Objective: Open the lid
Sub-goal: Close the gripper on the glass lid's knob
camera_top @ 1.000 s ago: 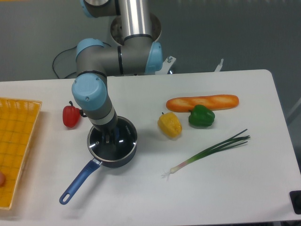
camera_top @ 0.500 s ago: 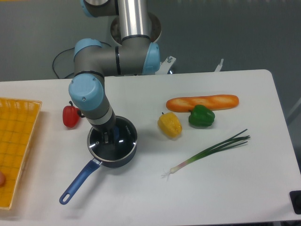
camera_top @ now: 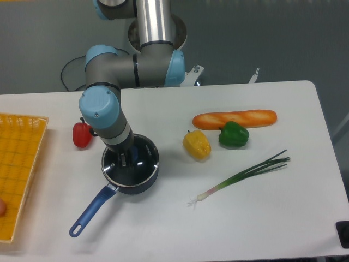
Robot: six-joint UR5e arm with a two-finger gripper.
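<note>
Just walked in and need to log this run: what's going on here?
The robot arm has its hand lowered onto the glass lid of the dark saucepan with the blue handle, about where the knob sits. The lid is on the pan, not yet lifted. Whether the hand has closed on the knob can't be made out. Nearby lie a red pepper, yellow pepper, green pepper, baguette, green onion and a yellow basket.

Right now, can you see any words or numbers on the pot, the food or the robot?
None: no readable text, number or logo shows anywhere.
The saucepan, its lid, the bread and the peppers carry no print.
The arm's blue joint caps are plain.
</note>
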